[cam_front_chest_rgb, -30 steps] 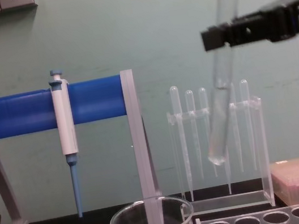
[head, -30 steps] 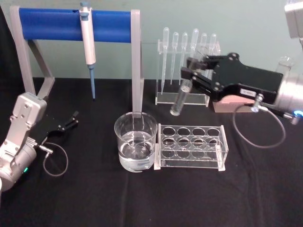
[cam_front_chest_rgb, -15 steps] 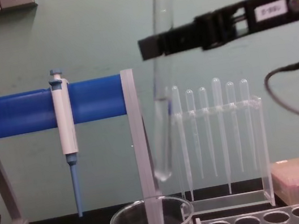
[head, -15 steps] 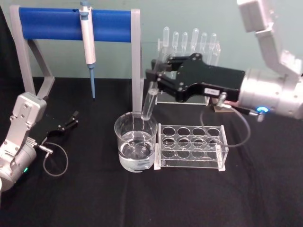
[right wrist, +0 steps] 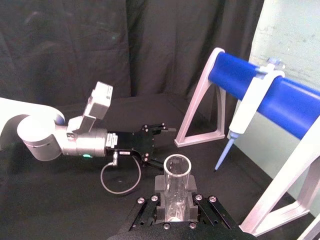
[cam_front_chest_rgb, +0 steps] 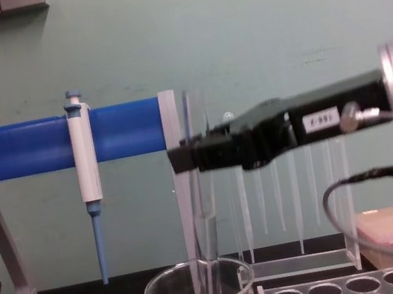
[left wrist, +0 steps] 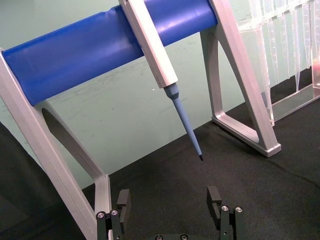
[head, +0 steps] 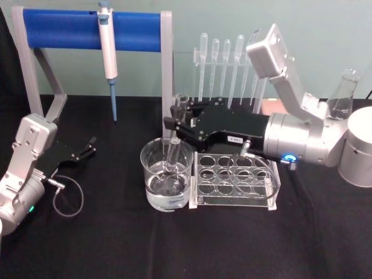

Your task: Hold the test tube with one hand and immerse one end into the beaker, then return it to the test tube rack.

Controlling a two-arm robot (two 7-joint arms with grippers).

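My right gripper (head: pixel 174 123) is shut on the test tube (head: pixel 180 104), gripping it near its open top. The tube stands nearly upright with its rounded lower end down inside the beaker (head: pixel 152 192), which holds some clear water. Whether the tip is under the water I cannot tell. From the chest view the test tube (cam_front_chest_rgb: pixel 206 221) drops past the beaker's rim (cam_front_chest_rgb: pixel 160 292) below the right gripper (cam_front_chest_rgb: pixel 183 157). In the right wrist view the tube's mouth (right wrist: pixel 177 172) sits between the fingers. My left gripper (head: pixel 88 148) rests open on the table at the left, also seen as the left gripper (left wrist: pixel 168 200).
A clear test tube rack (head: pixel 235 180) stands right against the beaker. Behind it are a pipette rack (head: pixel 229 64) and a blue-barred stand (head: pixel 64 29) with a hanging pipettor (head: pixel 107 52). A glass flask (head: pixel 342 96) stands at the far right.
My right gripper has carried the test tube left and down. Its lower end went from above the beaker's rim to inside the beaker. The left arm has not moved.
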